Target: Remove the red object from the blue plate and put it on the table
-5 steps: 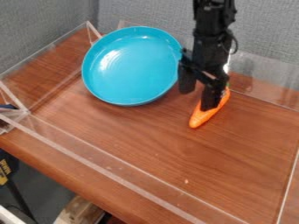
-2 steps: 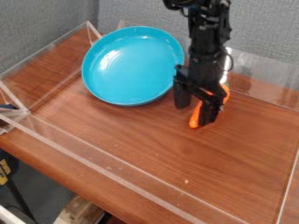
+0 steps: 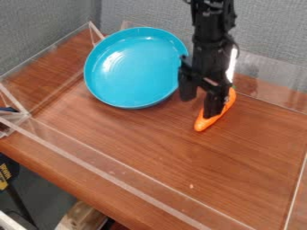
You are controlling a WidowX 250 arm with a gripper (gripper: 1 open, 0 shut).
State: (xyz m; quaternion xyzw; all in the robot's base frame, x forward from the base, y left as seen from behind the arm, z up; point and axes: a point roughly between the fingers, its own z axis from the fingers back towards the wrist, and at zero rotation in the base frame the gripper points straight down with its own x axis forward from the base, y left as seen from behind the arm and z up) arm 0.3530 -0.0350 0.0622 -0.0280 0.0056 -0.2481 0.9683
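- While the black robot arm (image 3: 210, 38) reaches down from the top of the view, the gripper (image 3: 206, 101) is low over the table (image 3: 132, 157), just right of the blue plate (image 3: 135, 67) as pictured.
- Red object (image 3: 217, 111): orange, tapered, off the plate, to its lower right; near the plate, not touching it.
- Its narrow end points down and toward the plate's side of the view; the upper part is partly hidden by the gripper.
- Looks to be lying on the tabletop; exact contact under the gripper can't be told.
- Gripper state: parts spread apart, one toward the plate, the other over the red object; looks open, how wide can't be told exactly, no clear hold on anything.
- Blue plate: round, raised rim, bare inside except for a bright glare patch on its left half.
- Table: reddish-brown wood grain, glossy, running below and to both sides of the plate.
- Clear walls (image 3: 108, 173): along the table edges, below the plate and also behind it.
- Gray textured backdrop (image 3: 146, 13): beyond the plate.
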